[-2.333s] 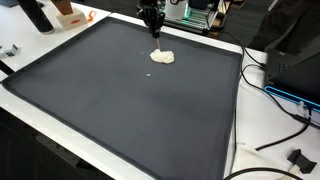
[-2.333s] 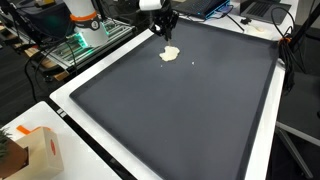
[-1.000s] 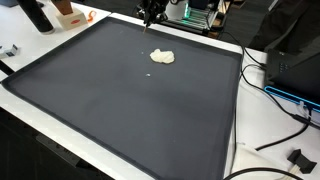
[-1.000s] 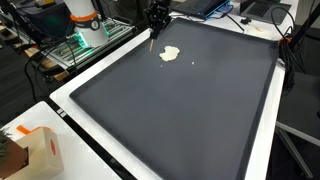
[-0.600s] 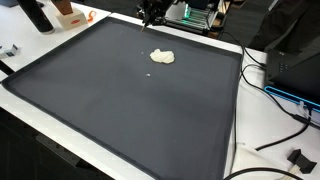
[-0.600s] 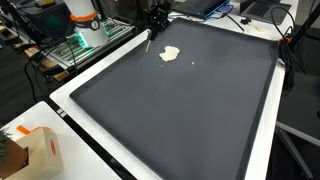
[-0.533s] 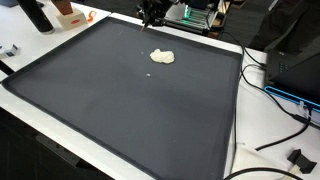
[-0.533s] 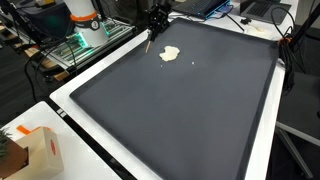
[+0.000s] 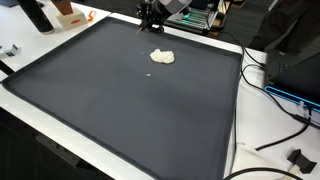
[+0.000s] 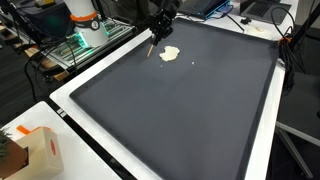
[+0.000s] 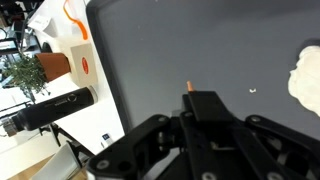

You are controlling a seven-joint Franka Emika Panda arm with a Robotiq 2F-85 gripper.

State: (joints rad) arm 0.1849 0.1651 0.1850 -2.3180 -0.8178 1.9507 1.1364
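My gripper (image 9: 148,22) hangs tilted over the far edge of the dark mat (image 9: 120,110), also seen in the other exterior view (image 10: 160,30). It is shut on a thin stick (image 10: 152,45) with an orange tip (image 11: 188,88) that points down toward the mat (image 10: 170,110). A cream lump (image 9: 161,57) lies on the mat a little in front of the gripper; it shows in both exterior views (image 10: 170,53) and at the right edge of the wrist view (image 11: 305,75). A tiny white crumb (image 9: 150,72) lies beside it. The stick is apart from the lump.
A black bottle (image 9: 35,15) and an orange-and-white box (image 9: 68,14) stand off the mat's far corner. Another box (image 10: 35,150) sits at the near corner. Cables (image 9: 275,100) and equipment lie beside the mat. A potted plant (image 11: 25,75) shows in the wrist view.
The gripper has lifted off the cream lump and moved back toward the mat's far edge, tilting. The lump and crumb have stayed put.
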